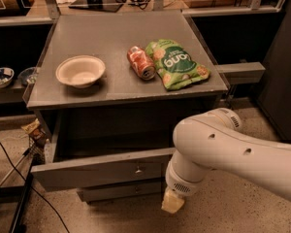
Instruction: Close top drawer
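The top drawer [97, 171] is a wide shallow grey drawer pulled out toward me from under the grey cabinet top [121, 33]. Its long front panel has a small metal knob [138, 169] at the centre. My white arm [223, 149] comes in from the right and bends down in front of the drawer's right end. The gripper [173, 201] hangs at the arm's lower end, just below and in front of the drawer front's right part, well above the floor. Only a pale yellowish tip of it shows.
On the cabinet top sit a white bowl [80, 71], a red can on its side [141, 62] and a green snack bag [176, 63]. A lower drawer front [119, 191] shows beneath. Cables [19, 174] and a stand leg lie on the floor at left. Shelves with bowls [1, 76] are at left.
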`<control>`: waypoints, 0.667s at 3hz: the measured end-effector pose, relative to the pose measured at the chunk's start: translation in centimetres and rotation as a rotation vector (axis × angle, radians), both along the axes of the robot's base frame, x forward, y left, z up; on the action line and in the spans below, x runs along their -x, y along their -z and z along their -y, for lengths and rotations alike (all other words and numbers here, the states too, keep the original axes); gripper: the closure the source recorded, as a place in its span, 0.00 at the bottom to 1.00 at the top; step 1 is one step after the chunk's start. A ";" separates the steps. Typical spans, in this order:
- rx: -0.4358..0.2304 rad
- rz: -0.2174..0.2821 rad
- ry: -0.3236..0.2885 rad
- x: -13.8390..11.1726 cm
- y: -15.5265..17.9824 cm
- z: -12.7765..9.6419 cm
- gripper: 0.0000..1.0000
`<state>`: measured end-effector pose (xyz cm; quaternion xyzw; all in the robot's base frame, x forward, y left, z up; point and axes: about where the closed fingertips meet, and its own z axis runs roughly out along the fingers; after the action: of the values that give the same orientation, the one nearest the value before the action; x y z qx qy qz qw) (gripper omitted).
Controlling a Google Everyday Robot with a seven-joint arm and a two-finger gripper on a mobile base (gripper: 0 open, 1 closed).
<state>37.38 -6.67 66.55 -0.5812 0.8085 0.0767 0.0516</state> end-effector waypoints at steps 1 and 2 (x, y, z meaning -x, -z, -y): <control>0.000 0.000 0.000 0.0 0.0 0.0 0.73; 0.010 0.005 0.016 -0.4 0.1 -0.1 0.96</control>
<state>37.75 -6.61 66.45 -0.5750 0.8134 0.0708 0.0514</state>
